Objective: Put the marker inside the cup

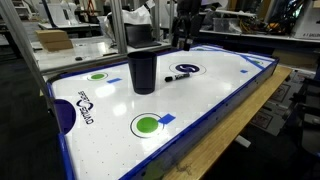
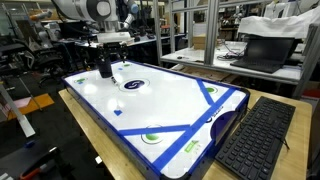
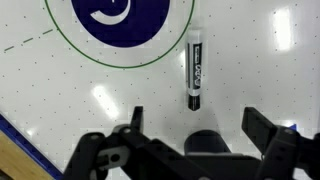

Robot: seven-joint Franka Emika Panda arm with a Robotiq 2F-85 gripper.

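Marker (image 3: pixel 195 70) on air-hockey table (image 1: pixel 220 110), lab

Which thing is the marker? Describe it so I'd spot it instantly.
Find the white air hockey table with blue edging. Beside the dark blue circle printed on it, a thin black marker lies flat on the surface. Unlike the tall black cup standing nearby, it is slim and lying down.

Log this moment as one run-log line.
phase: pre-grasp | gripper: open, above marker | marker: lying flat on air hockey table, not gripped | cup: upright, apart from marker | task: not done
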